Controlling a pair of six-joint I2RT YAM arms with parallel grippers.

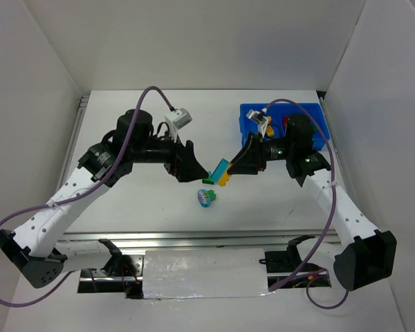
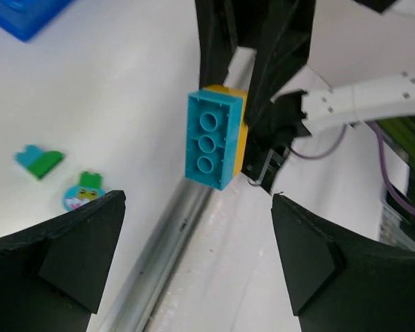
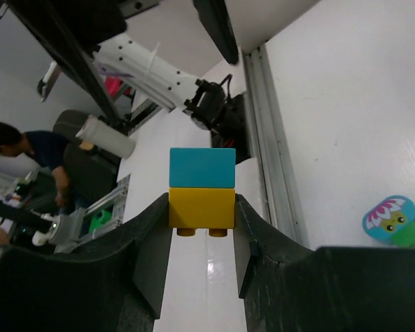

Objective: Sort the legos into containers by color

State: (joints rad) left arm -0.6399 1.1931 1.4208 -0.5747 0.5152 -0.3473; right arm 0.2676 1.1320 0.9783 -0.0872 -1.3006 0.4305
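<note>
Cyan-on-yellow lego stack, clamped in right end effector, left end effector spread wide apart just left of it

Tray: one, blue. Arms: two, left arm and right arm. Legos clearly countable: four. One cyan brick, one yellow brick, one round printed piece, one blue-and-green piece. More pieces lie in the tray, their number hidden behind the right arm.
</note>
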